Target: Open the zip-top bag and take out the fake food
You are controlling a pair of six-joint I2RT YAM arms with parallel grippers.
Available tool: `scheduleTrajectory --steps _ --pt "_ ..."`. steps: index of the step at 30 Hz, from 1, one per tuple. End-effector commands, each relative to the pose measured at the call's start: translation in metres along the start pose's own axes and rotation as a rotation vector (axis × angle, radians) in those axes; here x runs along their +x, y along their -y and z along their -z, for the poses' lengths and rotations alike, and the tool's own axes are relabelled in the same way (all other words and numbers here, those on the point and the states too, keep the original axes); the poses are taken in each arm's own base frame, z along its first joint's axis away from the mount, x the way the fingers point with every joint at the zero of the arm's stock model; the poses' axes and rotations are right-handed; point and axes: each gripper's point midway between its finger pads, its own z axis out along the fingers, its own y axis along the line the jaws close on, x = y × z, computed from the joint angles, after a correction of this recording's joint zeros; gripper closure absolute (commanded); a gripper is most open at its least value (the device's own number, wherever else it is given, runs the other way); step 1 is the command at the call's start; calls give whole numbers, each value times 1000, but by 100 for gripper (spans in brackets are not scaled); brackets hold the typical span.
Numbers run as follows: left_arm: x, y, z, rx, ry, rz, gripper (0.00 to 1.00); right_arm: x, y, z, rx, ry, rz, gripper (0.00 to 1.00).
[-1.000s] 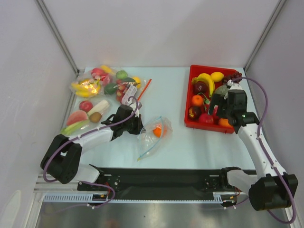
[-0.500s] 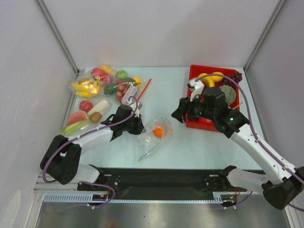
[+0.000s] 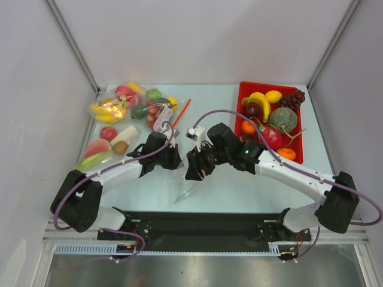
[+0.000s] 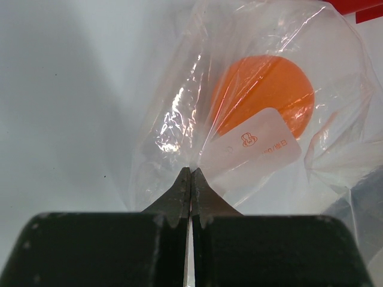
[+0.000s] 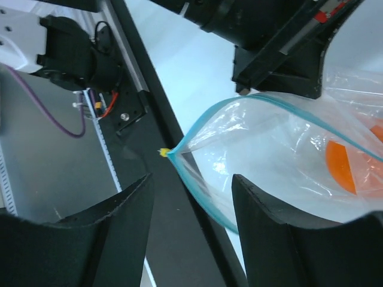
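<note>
The zip-top bag (image 4: 179, 113) lies on the pale table (image 3: 227, 107), left of centre and towards the near edge, between the two grippers. It is clear and crinkled, with a white printed label (image 4: 251, 146) on its side. Its blue-green zip strip (image 5: 194, 184) is parted: the two edges spread from a pointed corner, so the mouth stands open. Inside sits the fake food (image 4: 263, 95) — one round orange fruit, resting against the plastic behind the label.

The left gripper (image 4: 190, 173) has its fingers pressed together on a fold of the bag's film, at the edge of the open mouth; the fold rises to a peak at the fingertips. The right gripper (image 5: 191, 182) is over the mouth end with its fingers partly open. In the right wrist view the corner of the zip strip lies between them. Whether either finger touches the plastic cannot be told. From above, this gripper hides most of the bag, and only the near end with the strip shows below it.

To the right, at the far side of the table, stands a red bin (image 3: 239, 98) holding loose plastic fruit — yellow bananas (image 3: 258, 98), dark grapes (image 3: 291, 98) and several round pieces. At the far left lies a cluster of other filled clear bags (image 3: 128, 110), well apart from the work. The black base rail (image 3: 203, 224) runs along the near edge.
</note>
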Motion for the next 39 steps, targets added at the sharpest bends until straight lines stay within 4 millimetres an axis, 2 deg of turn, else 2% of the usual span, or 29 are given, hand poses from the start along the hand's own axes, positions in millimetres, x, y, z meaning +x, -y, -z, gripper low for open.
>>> scheduleTrajectory --steps 1,4,5,9,14,21,22,23,24,25,27,29,30,31,33,35,36,38,39 --pt "-21 10 7 32 50 -34 100 -22 4 -7 20 49 24 41" --pt "-20 9 7 31 46 -36 100 -3 24 -25 87 -31 2 41" --pt "-19 9 7 30 43 -35 100 10 36 -32 128 -87 -15 41" --pt "-19 10 7 32 45 -39 100 33 62 -46 260 -190 -23 41" --pt "-20 9 8 30 48 -41 100 42 87 -52 389 -217 -43 40" --pt "-19 11 6 43 40 -46 100 61 108 -54 504 -256 -53 39" --pt "-19 13 6 55 38 -49 100 64 111 -54 525 -253 -56 36" --pt "-19 14 6 65 37 -52 100 56 118 -54 562 -204 -47 36" --pt "-18 16 6 74 35 -52 100 69 124 -53 578 -211 -46 36" --pt "-17 18 6 87 31 -53 100 55 128 -53 602 -138 -37 35" --pt "-16 19 6 98 26 -59 100 60 134 -51 624 -109 -34 31" --pt "-14 21 6 110 18 -64 100 47 134 -49 624 -26 -15 28" --pt "-13 22 6 115 11 -67 100 52 136 -48 625 -24 -8 23" --pt "-13 23 6 123 10 -69 100 44 137 -49 625 16 9 20" --pt "-11 29 6 159 -2 -73 100 43 141 -49 636 37 27 15" --pt "-9 33 5 188 -20 -77 100 44 147 -50 650 67 59 13" --pt "-8 34 5 197 -23 -77 100 34 146 -50 641 113 74 11" --pt "-5 36 4 214 -39 -80 100 34 148 -51 630 135 103 10" --pt "-5 37 4 219 -43 -81 100 26 147 -52 619 174 113 9"
